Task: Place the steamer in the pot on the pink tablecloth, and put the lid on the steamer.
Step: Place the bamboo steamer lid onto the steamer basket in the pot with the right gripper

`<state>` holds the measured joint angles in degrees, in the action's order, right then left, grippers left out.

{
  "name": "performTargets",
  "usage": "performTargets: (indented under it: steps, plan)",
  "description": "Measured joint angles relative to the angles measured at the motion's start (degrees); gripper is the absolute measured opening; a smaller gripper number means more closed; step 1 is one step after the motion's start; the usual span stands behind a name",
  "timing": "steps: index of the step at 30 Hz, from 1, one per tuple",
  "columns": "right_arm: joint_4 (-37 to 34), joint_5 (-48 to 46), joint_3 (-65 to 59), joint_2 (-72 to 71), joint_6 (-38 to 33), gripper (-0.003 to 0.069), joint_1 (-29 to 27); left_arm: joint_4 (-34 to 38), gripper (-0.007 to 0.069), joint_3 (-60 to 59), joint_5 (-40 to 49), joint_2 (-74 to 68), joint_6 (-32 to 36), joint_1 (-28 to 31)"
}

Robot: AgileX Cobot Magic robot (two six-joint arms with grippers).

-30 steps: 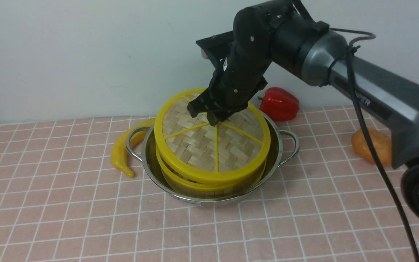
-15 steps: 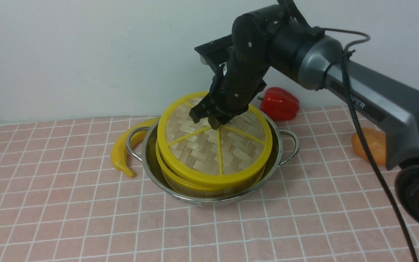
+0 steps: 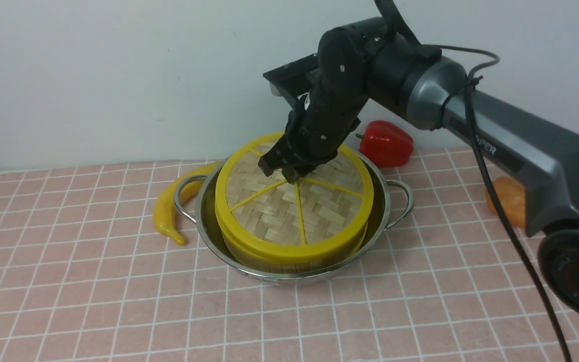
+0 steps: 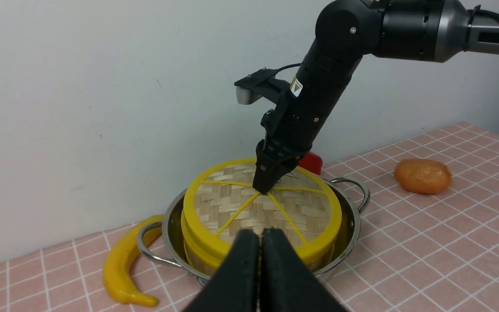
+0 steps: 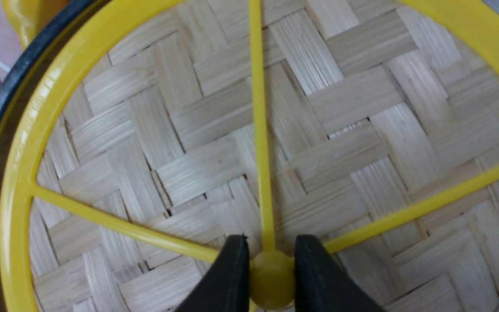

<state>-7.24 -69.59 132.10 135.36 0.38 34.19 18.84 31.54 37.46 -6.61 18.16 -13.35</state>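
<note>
The steel pot [image 3: 395, 201] stands on the pink tablecloth [image 3: 93, 281]. The steamer [image 3: 289, 259] sits inside it, its contents hidden under the woven lid [image 3: 279, 216], which lies level on its rim. My right gripper [image 3: 289, 173] is shut on the lid's yellow central hub [image 5: 271, 277], one finger on each side. It also shows in the left wrist view [image 4: 267, 184]. My left gripper [image 4: 260, 236] is shut and empty, hovering in front of the pot [image 4: 345, 229], away from it.
A yellow banana [image 3: 169, 211] lies against the pot's left handle. A red pepper [image 3: 386, 143] sits behind the pot by the wall. A brown bread roll lies to the right, partly behind my right arm.
My right gripper has lowered the lid from a tilt above the steamer until it sits flat on the rim. The left gripper has not moved.
</note>
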Motion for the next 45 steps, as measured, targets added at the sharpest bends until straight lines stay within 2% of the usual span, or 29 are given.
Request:
performTargets:
  steps: [35, 38, 40, 41, 42, 45]
  plan:
    - [-1.6, -0.4, 2.9, 2.4, -1.9, 0.0146, 0.0, -0.3, 0.0004, 0.0, 0.0, 0.0, 0.0, 0.0]
    - [-1.7, -0.4, 2.9, 2.4, -0.9, 0.0209, 0.0, -0.3, 0.0022, 0.0, 0.0, 0.0, 0.0, 0.0]
    - [-1.8, -0.4, 2.9, 2.3, -0.8, 0.0276, 0.0, -0.3, 0.0033, 0.0, 0.0, 0.0, 0.0, 0.0]
    - [-1.8, -0.4, 2.9, 2.3, -0.8, 0.0283, 0.0, -0.3, 0.0034, 0.0, 0.0, 0.0, 0.0, 0.0]
    - [-2.1, -0.7, 3.4, 2.1, -0.8, 0.0349, 0.0, -0.3, 0.0044, 0.0, 0.0, 0.0, 0.0, 0.0]
    - [-2.0, -1.1, 6.1, 1.4, -0.4, 0.0457, 0.0, -0.3, 0.0068, 0.0, 0.0, 0.0, 0.0, 0.0]
